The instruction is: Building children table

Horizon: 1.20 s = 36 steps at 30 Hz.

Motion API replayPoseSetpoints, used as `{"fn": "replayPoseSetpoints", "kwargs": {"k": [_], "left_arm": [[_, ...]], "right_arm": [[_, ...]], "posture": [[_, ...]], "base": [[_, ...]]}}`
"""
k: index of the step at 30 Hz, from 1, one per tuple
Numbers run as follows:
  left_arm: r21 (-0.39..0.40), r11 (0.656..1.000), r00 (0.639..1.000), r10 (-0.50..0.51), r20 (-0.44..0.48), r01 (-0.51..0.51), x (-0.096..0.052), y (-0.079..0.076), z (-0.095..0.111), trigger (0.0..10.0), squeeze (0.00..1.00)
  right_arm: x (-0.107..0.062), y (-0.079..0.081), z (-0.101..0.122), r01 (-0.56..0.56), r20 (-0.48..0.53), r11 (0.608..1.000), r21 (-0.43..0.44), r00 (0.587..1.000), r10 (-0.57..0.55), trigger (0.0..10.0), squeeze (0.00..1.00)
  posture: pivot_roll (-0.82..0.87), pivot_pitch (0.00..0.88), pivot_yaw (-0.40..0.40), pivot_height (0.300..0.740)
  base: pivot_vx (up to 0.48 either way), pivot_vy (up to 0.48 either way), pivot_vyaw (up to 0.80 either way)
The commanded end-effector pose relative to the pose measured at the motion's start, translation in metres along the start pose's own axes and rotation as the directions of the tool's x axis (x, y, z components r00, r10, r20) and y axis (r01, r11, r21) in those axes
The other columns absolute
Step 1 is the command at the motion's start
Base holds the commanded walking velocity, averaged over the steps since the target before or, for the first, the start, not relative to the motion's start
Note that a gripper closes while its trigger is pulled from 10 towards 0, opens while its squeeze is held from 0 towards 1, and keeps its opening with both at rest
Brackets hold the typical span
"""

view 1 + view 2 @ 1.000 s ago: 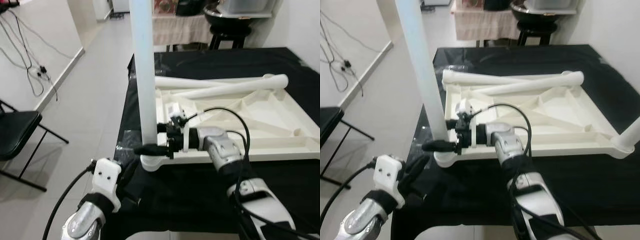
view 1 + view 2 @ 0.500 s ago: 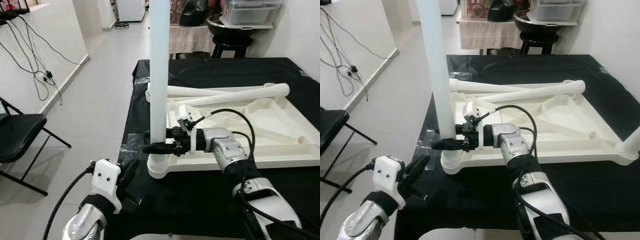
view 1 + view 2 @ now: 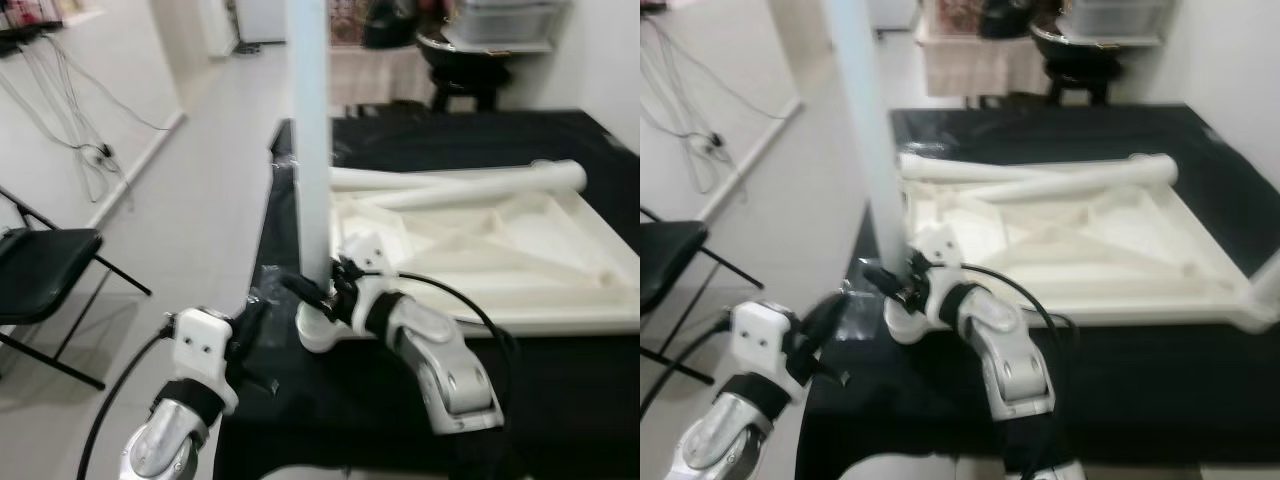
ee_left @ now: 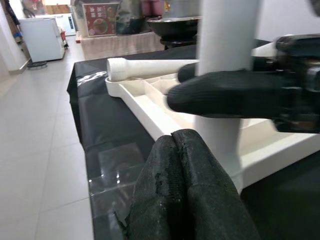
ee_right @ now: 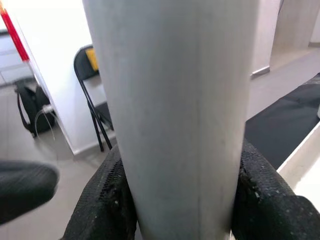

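Observation:
A white table leg (image 3: pixel 309 150) stands upright in the corner socket (image 3: pixel 318 328) of the upturned white tabletop (image 3: pixel 520 250), which lies on a black-covered table (image 3: pixel 470 128). My right gripper (image 3: pixel 312 290) is shut on the leg just above the socket; in the right wrist view its fingers (image 5: pixel 107 200) press on both sides of the leg (image 5: pixel 175 110). My left gripper (image 3: pixel 248 322) hangs shut and empty at the table's near left corner, a little short of the leg, its fingers (image 4: pixel 185 190) pressed together. Two loose legs (image 3: pixel 460 184) lie across the tabletop's far side.
A black folding chair (image 3: pixel 40 275) stands on the tiled floor to the left, with cables (image 3: pixel 95 155) along the wall behind it. A black stool (image 3: pixel 462 75) and a cloth-covered stand are beyond the table. The table's left edge (image 3: pixel 262 250) runs beside the leg.
My right arm has swung lower and now reaches the leg from below right, still gripping it. The leg stays upright. The camera has shifted and blurred a little.

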<state>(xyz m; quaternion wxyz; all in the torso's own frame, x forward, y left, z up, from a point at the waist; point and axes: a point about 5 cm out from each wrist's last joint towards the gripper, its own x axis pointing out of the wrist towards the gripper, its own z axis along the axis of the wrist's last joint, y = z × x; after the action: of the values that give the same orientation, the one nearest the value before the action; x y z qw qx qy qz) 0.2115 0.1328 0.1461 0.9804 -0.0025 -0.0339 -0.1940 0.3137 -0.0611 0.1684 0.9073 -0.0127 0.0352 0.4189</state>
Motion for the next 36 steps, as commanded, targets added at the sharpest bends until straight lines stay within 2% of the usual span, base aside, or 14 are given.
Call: {"fn": "replayPoseSetpoints", "kwargs": {"k": [1, 4, 5, 9, 10, 11, 12, 17, 20, 23, 24, 25, 32, 36], "left_arm": [[0.004, 1.000, 1.000, 0.003, -0.007, -0.003, 0.000, 0.001, -0.003, 10.0, 0.00], [-0.003, 1.000, 1.000, 0.008, 0.001, -0.008, 0.001, 0.000, -0.003, 10.0, 0.00], [-0.019, 1.000, 1.000, -0.005, 0.000, 0.005, 0.004, -0.001, -0.005, 10.0, 0.00], [-0.040, 0.999, 1.000, -0.023, -0.009, 0.023, 0.005, -0.002, -0.006, 10.0, 0.00], [-0.054, 0.998, 0.999, -0.031, -0.013, 0.031, 0.006, -0.003, -0.007, 10.0, 0.00], [-0.054, 0.998, 0.999, -0.031, -0.013, 0.031, 0.006, -0.003, -0.007, 10.0, 0.00], [-0.063, 0.997, 0.999, -0.036, -0.015, 0.035, 0.006, -0.004, -0.008, 10.0, 0.00], [-0.068, 0.996, 0.998, -0.055, -0.022, 0.053, 0.005, -0.007, -0.010, 10.0, 0.00], [-0.050, 0.998, 0.999, -0.048, -0.025, 0.047, 0.004, -0.008, -0.011, 10.0, 0.00], [-0.014, 0.999, 0.999, -0.034, -0.024, 0.033, 0.002, -0.008, -0.010, 10.0, 0.00], [0.002, 1.000, 1.000, -0.020, -0.017, 0.020, 0.001, -0.008, -0.009, 10.0, 0.00], [0.009, 1.000, 1.000, -0.014, -0.011, 0.014, 0.001, -0.009, -0.009, 10.0, 0.00], [0.018, 1.000, 1.000, -0.010, -0.010, 0.010, 0.001, -0.009, -0.009, 10.0, 0.00], [0.051, 0.999, 1.000, 0.004, -0.028, -0.002, -0.004, -0.010, -0.010, 10.0, 0.00]], "right_arm": [[-0.002, -0.008, -0.023, 0.037, -0.087, 0.997, 0.073, 0.996, -0.031, 10.0, 0.00], [0.003, -0.006, -0.015, -0.053, -0.053, 0.996, 0.068, 0.997, 0.057, 10.0, 0.00], [0.006, -0.007, -0.002, -0.168, -0.009, 0.983, 0.075, 0.986, 0.169, 10.0, 1.00], [0.003, -0.003, 0.010, -0.251, 0.016, 0.965, 0.069, 0.968, 0.251, 10.0, 1.00], [0.002, -0.008, 0.016, -0.311, 0.025, 0.950, 0.034, 0.950, 0.310, 10.0, 0.82], [0.002, -0.008, 0.016, -0.311, 0.025, 0.950, 0.034, 0.950, 0.310, 10.0, 0.82], [0.001, -0.012, 0.019, -0.345, 0.028, 0.938, 0.009, 0.938, 0.345, 10.0, 0.00], [-0.006, -0.038, 0.028, -0.572, -0.014, 0.820, 0.003, 0.820, 0.572, 10.0, 0.00], [-0.009, -0.044, 0.026, -0.619, -0.015, 0.784, 0.055, 0.784, 0.620, 10.0, 0.00], [-0.008, -0.051, 0.025, -0.608, -0.015, 0.790, 0.082, 0.791, 0.611, 10.0, 0.00], [-0.008, -0.054, 0.024, -0.602, -0.030, 0.794, 0.087, 0.795, 0.606, 3.4, 0.00], [-0.010, -0.056, 0.023, -0.598, -0.036, 0.796, 0.095, 0.797, 0.603, 0.0, 0.00], [-0.013, -0.062, 0.017, -0.559, -0.026, 0.824, 0.093, 0.826, 0.563, 0.0, 0.00], [-0.021, -0.065, 0.003, -0.477, -0.024, 0.875, 0.078, 0.877, 0.480, 0.0, 0.00]], "posture": [[0.02, 0.106, 0.014, 0.740], [0.02, 0.102, 0.014, 0.740], [0.02, 0.098, 0.011, 0.740], [0.02, 0.096, 0.011, 0.740], [0.02, 0.092, 0.012, 0.740], [0.02, 0.092, 0.012, 0.740], [0.02, 0.091, 0.012, 0.740], [0.04, 0.082, 0.015, 0.740], [0.04, 0.081, 0.011, 0.740], [0.04, 0.082, 0.010, 0.740], [0.05, 0.083, 0.009, 0.740], [0.05, 0.084, 0.005, 0.740], [0.04, 0.086, 0.008, 0.740], [0.03, 0.094, 0.007, 0.740]], "base": [[0.000, 0.000, 0.00], [0.000, 0.000, 0.00], [0.000, 0.000, 0.00], [0.000, 0.000, 0.00], [0.000, 0.000, 0.00], [0.000, 0.000, 0.00], [0.000, 0.000, 0.00], [0.000, 0.000, 0.00], [0.000, 0.000, 0.00], [0.000, 0.000, 0.00], [0.000, 0.000, 0.00], [0.000, 0.000, 0.00], [0.000, 0.000, 0.00], [0.000, 0.000, 0.00]]}}
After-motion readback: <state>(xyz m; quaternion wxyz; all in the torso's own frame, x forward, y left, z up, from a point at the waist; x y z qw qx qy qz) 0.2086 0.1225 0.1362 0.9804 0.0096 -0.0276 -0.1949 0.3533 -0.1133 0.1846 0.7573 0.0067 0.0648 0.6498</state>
